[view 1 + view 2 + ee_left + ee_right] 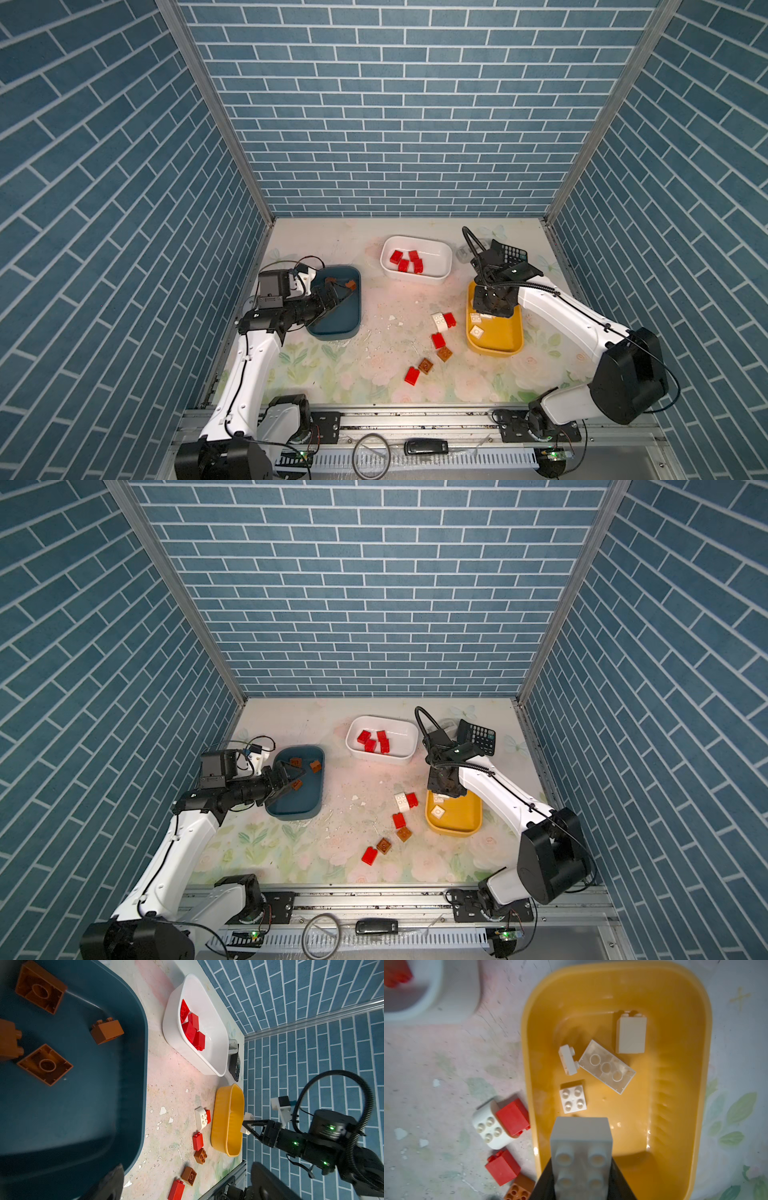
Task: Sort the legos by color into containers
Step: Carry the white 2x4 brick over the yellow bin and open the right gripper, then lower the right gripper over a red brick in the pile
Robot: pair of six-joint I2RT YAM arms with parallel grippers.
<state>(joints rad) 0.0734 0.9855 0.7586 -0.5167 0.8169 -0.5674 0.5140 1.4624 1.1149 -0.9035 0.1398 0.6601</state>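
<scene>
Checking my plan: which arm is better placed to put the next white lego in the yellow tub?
Right. The right gripper is shut on a white lego above the yellow tub; the left gripper hangs open over the teal tub.

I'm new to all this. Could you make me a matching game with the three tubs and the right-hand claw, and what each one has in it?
Things:
1. white tub
2. teal tub
3. yellow tub
4. right gripper

Contents:
A. brown bricks
B. single white brick, clamped above the yellow tub
C. red bricks
D. loose white bricks lying inside

Pairs: 1-C, 2-A, 3-D, 4-B.
</scene>
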